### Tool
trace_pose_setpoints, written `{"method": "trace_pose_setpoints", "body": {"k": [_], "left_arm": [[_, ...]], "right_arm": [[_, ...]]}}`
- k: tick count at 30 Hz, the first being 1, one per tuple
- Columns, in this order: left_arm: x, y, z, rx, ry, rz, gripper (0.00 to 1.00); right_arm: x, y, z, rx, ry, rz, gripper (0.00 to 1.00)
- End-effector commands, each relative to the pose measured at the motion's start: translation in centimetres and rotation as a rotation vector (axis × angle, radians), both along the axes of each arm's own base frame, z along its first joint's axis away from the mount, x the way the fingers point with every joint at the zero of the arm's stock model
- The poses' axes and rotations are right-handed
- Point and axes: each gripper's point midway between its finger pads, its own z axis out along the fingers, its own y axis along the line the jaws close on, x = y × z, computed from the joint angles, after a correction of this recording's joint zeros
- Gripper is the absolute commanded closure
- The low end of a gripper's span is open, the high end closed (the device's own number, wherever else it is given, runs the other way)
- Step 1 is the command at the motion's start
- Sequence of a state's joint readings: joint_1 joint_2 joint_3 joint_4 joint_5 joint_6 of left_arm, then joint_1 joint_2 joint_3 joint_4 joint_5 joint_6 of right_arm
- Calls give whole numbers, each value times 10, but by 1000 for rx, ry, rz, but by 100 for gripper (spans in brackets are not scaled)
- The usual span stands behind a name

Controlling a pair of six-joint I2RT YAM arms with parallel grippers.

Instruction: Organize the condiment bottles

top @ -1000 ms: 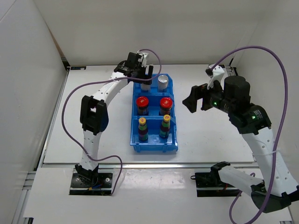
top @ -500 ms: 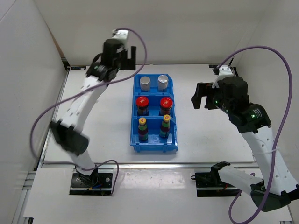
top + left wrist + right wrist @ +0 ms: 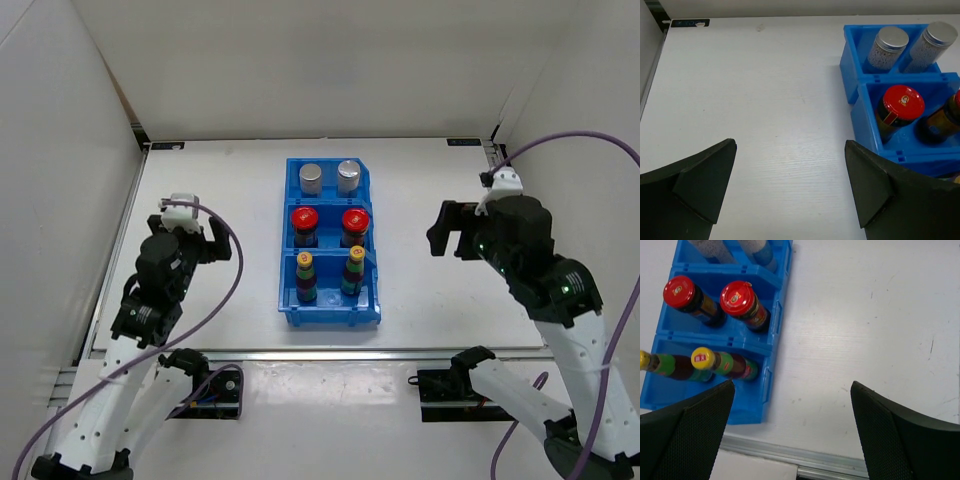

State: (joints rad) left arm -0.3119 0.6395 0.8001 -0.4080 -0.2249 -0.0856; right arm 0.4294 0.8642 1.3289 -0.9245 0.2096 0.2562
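six condiment bottles [image 3: 304,218] stand paired in the blue bin [image 3: 330,316]. left gripper [image 3: 790,145] hangs left of it, right gripper [image 3: 792,384] right, both jaws wide, empty.

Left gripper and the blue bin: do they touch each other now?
Apart. The top external view shows the left gripper far left of the blue bin, with bare white table between them; its fingers stand open, holding nothing.

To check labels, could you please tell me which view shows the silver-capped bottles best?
The left wrist view: both silver-capped bottles appear close, caps and sides. Top external shows mostly caps; right wrist crops their caps off.
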Motion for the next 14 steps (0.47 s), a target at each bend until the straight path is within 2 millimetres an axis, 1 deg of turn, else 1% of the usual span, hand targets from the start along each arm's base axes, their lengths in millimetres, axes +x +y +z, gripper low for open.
{"method": "trace_pose_setpoints", "body": {"k": [1,2,3,4,5,6,7,8,9,10,11,12,13,14], "left_arm": [[-10,-3,-11,51,-9,-54,0],[-13,-6,-17,51,-3,-73,0],[-17,-5,-20,49,-10,-73,0],[-18,-5,-31,44,8,-71,0],[-19,-2,-35,47,10,-59,0],[-21,2,-35,30,3,-30,0],[-22,5,-43,27,15,-11,0],[-21,13,-49,40,25,31,0],[-23,18,-51,32,23,61,0],[-21,22,-55,38,23,86,0],[-22,26,-66,42,45,110,0],[-20,27,-67,42,41,121,0],[-19,26,-63,35,22,121,0],[-18,26,-65,43,21,120,0]], "right_arm": [[-11,0,0,40,-29,13,0],[-14,-1,3,45,-41,13,0],[-13,-3,-2,40,-29,4,0],[-14,-4,-4,36,-21,4,0],[-14,-6,-10,32,-2,-11,0],[-14,-6,-10,32,-2,-11,0],[-14,-7,-14,24,4,-19,0],[-14,-7,-19,28,19,-25,0],[-16,-7,-17,32,9,-25,0],[-16,-7,-22,27,20,-25,0],[-14,-7,-23,27,20,-25,0],[-14,-7,-23,27,20,-25,0],[-16,-7,-25,23,29,-25,0],[-15,-9,-25,19,27,-33,0]]}}
